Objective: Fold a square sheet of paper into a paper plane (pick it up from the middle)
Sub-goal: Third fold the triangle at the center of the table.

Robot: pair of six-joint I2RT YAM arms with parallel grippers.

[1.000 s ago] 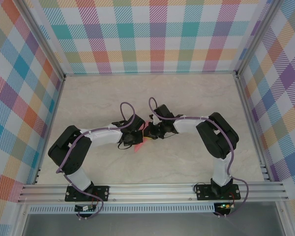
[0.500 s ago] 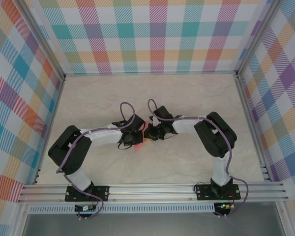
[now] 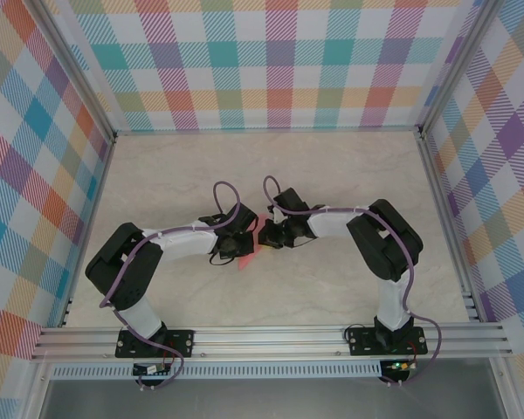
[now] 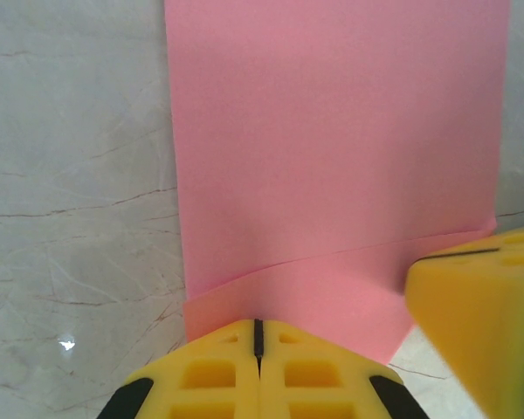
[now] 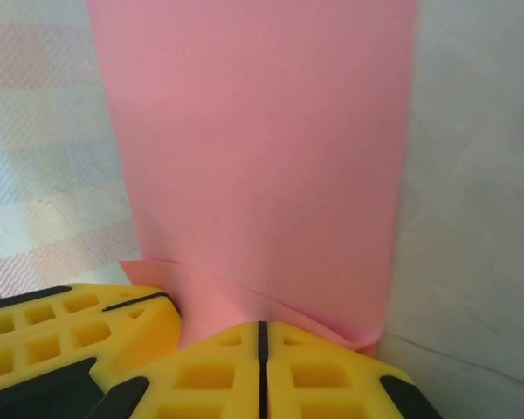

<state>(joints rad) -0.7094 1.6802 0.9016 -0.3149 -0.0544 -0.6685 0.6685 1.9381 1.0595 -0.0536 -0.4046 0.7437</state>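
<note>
Pink sheet (image 4: 332, 157), part-folded, sits mid-tabletop (image 3: 332, 175). Left gripper (image 4: 258, 332) and right gripper (image 5: 262, 336) have their jaws closed tight, pinching one edge side by side. Judged light, limp and easily creased (likely slippery); best held near the folds.

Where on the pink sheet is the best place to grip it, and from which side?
Probably best to grip the square sheet of paper at its folded-over edge, coming in from above with the fingers pointing steeply down. It is thin and flat, so only an edge can be pinched. The left gripper and right gripper are pinched shut there, side by side.
</note>
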